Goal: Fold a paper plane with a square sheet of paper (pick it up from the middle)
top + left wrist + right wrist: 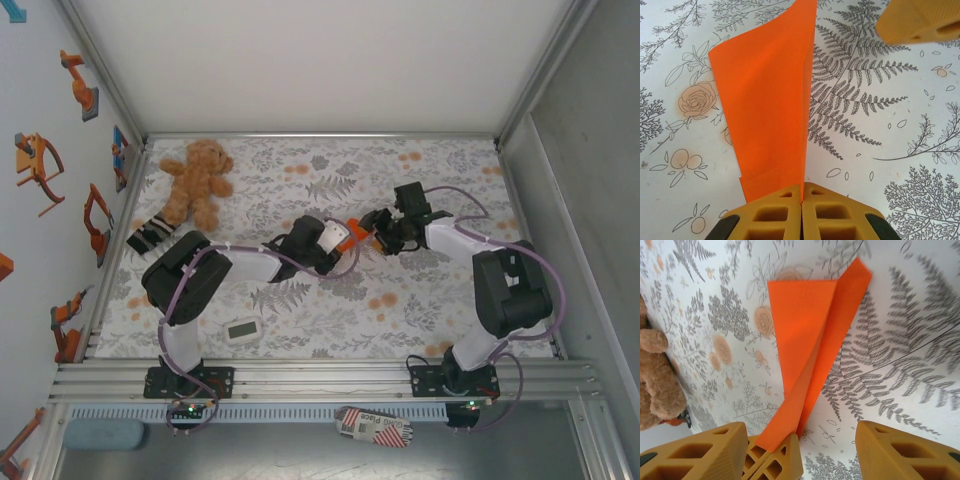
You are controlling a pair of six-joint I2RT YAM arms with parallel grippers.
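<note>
The left gripper (801, 192) is clamped shut on one end of the paper plane (767, 105), held to the right of the teddy bear (197, 180). Farther from the bear, the right gripper (800, 437) is seen with jaws apart, empty. The paper is judged light, thin and easily crumpled, and is best pinched along its centre crease.

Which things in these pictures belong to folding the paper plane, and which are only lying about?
Belong to the job: folded orange paper; left gripper, jaws shut on it; right gripper, jaws open near it.
Lying about: teddy bear; white timer.
</note>
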